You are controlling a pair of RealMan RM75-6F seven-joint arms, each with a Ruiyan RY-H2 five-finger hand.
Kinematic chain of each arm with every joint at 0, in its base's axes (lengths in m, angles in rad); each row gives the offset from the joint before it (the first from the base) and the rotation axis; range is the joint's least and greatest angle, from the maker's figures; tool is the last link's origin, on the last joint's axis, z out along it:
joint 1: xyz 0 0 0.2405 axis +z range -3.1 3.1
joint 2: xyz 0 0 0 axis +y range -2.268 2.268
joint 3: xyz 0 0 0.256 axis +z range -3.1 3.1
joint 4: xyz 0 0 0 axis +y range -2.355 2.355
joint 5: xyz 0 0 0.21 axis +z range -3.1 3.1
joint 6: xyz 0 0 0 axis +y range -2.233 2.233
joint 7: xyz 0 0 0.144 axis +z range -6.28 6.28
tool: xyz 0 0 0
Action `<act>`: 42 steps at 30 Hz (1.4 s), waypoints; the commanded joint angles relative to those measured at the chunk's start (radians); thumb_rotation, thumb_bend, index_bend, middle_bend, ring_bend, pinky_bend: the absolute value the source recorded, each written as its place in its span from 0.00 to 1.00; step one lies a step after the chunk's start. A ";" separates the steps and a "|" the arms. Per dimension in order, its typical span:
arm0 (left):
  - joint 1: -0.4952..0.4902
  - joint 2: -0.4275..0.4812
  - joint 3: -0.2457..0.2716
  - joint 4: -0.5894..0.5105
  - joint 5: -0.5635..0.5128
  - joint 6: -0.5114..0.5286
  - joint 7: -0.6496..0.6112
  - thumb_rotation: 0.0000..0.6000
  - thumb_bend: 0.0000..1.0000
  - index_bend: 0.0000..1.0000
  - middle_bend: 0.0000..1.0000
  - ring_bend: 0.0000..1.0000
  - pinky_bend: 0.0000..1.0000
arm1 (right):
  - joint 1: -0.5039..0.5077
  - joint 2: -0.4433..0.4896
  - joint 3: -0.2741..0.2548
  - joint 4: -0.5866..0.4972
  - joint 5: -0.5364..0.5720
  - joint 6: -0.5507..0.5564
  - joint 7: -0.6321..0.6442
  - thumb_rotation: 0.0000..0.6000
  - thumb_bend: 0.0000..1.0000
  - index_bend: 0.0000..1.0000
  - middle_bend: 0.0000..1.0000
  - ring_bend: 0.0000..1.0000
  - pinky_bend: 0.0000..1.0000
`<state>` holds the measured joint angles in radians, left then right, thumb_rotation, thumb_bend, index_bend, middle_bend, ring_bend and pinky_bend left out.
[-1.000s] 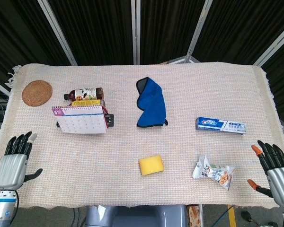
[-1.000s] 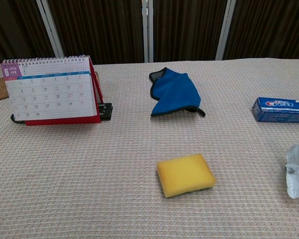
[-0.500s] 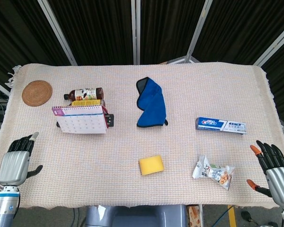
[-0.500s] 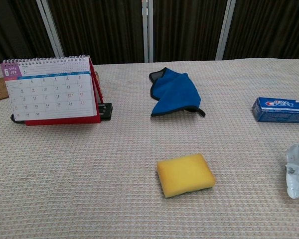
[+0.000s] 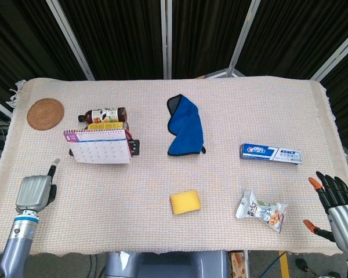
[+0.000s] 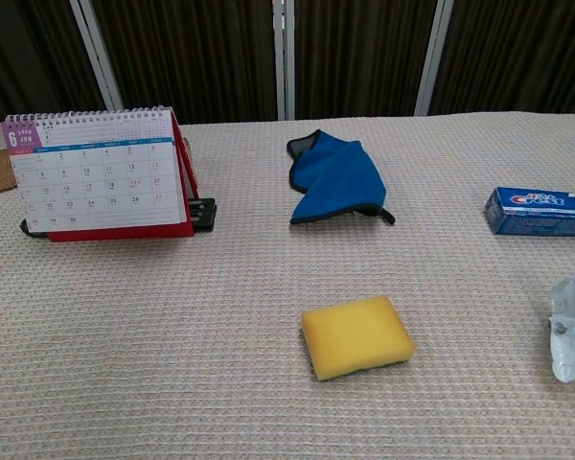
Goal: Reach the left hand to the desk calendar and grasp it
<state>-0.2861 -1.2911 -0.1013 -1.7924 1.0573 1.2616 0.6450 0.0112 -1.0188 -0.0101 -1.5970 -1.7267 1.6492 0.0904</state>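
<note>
The desk calendar (image 5: 97, 146) stands upright at the table's left, white date grid facing me, red backing behind; in the chest view the calendar (image 6: 96, 172) fills the left side. My left hand (image 5: 37, 191) hovers over the table's front-left corner, back-up with only one finger stretched forward and nothing in it. It is short of the calendar and to its left. My right hand (image 5: 335, 204) hovers at the front-right corner, fingers spread, empty. Neither hand shows in the chest view.
A brown bottle (image 5: 103, 114) and a yellow pack (image 5: 104, 125) lie right behind the calendar, a black object (image 5: 136, 146) at its right end. Elsewhere are a woven coaster (image 5: 45, 113), blue cloth (image 5: 185, 126), yellow sponge (image 5: 185, 202), toothpaste box (image 5: 271, 153) and snack packet (image 5: 261, 209).
My left hand has moved rightward and forward over the table toward the calendar, curling all but one finger. The right hand and all objects have stayed put.
</note>
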 commanded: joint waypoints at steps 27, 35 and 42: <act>-0.234 -0.185 -0.046 0.210 -0.300 -0.164 0.178 1.00 0.64 0.00 0.70 0.65 0.57 | 0.001 0.001 0.000 0.003 -0.001 0.000 0.008 1.00 0.03 0.00 0.00 0.00 0.00; -0.282 -0.213 -0.054 0.198 -0.304 -0.149 0.208 1.00 0.64 0.00 0.70 0.65 0.57 | 0.002 -0.001 0.000 0.005 0.002 -0.005 0.007 1.00 0.03 0.00 0.00 0.00 0.00; -0.295 -0.213 -0.063 0.147 -0.238 -0.093 0.184 1.00 0.64 0.05 0.70 0.65 0.57 | 0.002 -0.005 -0.001 0.007 0.001 -0.007 0.002 1.00 0.03 0.00 0.00 0.00 0.00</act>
<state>-0.5793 -1.5054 -0.1603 -1.6317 0.7984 1.1522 0.8429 0.0133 -1.0234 -0.0110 -1.5903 -1.7253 1.6424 0.0927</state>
